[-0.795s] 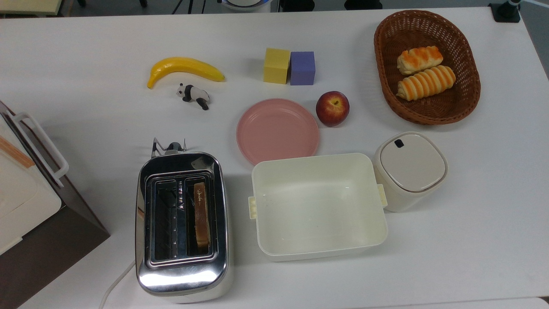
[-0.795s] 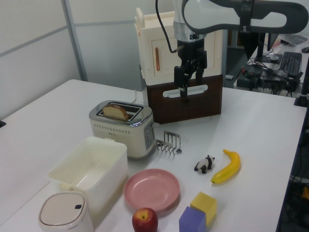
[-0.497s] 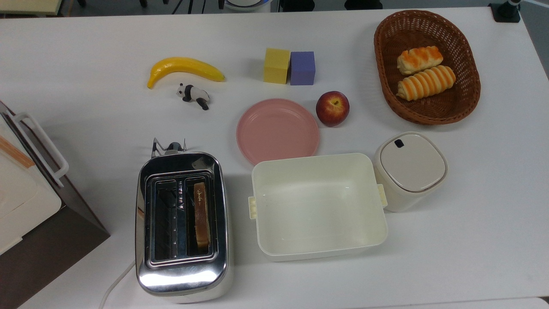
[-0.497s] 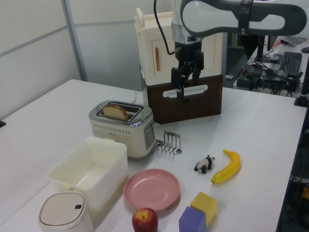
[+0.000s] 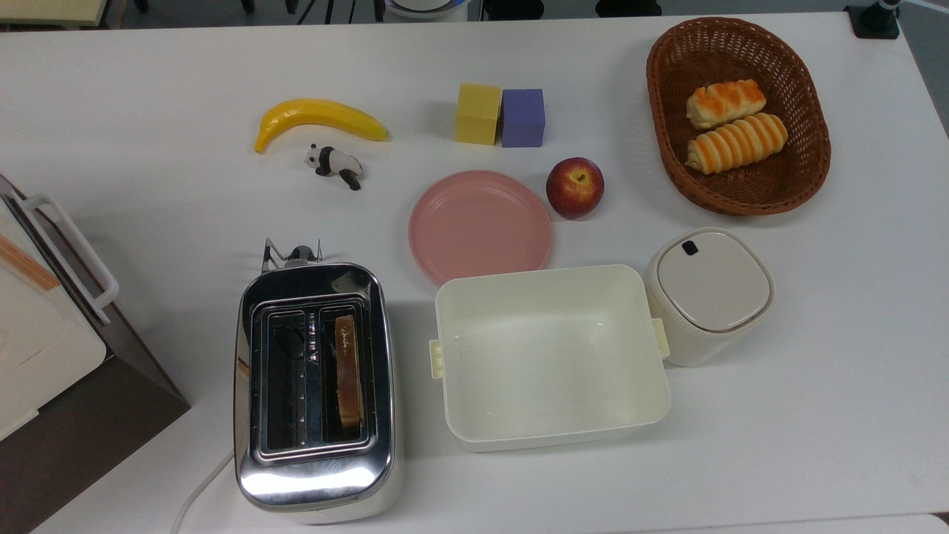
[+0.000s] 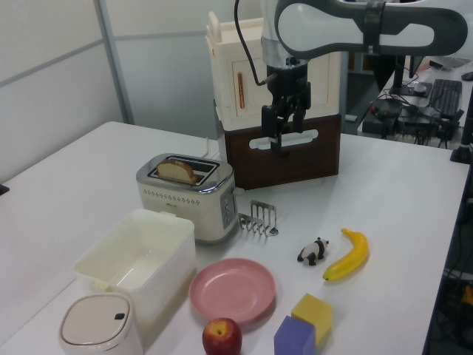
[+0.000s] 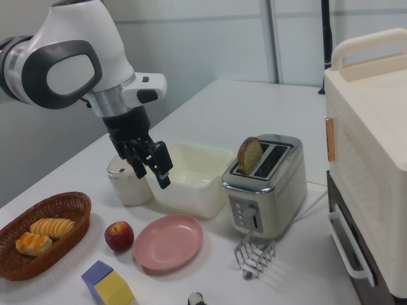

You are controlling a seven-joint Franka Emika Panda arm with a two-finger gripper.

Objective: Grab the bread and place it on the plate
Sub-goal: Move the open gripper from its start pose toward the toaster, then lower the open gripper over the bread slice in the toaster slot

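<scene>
A white table (image 5: 148, 193) in an office-like room carries everything. The bread (image 5: 347, 371) stands on edge in one slot of a chrome toaster (image 5: 315, 393), the slot nearer the cream tub (image 5: 549, 356) in the top view; in the right view its rounded top pokes well clear of the slot. The pink plate (image 5: 480, 226) lies bare just beyond the tub, with an apple (image 5: 574, 187) almost touching its rim and a small wire rack (image 6: 259, 217) near the toaster's end. Farther off sit a lidded canister (image 5: 708, 293), two foam cubes (image 5: 500, 115), a banana (image 5: 319, 119), a toy panda (image 5: 335, 163) and a basket of rolls (image 5: 738, 119). The gripper (image 6: 278, 140) hangs high above the table with nothing in it; its fingers are wide open. The step in hand appears to be the approach. To do it well, the fingers should probably line up across the slice's thin faces, drop straight over the exposed crust without clipping the toaster's rim, close gently, then lift vertically before swinging to the plate.
</scene>
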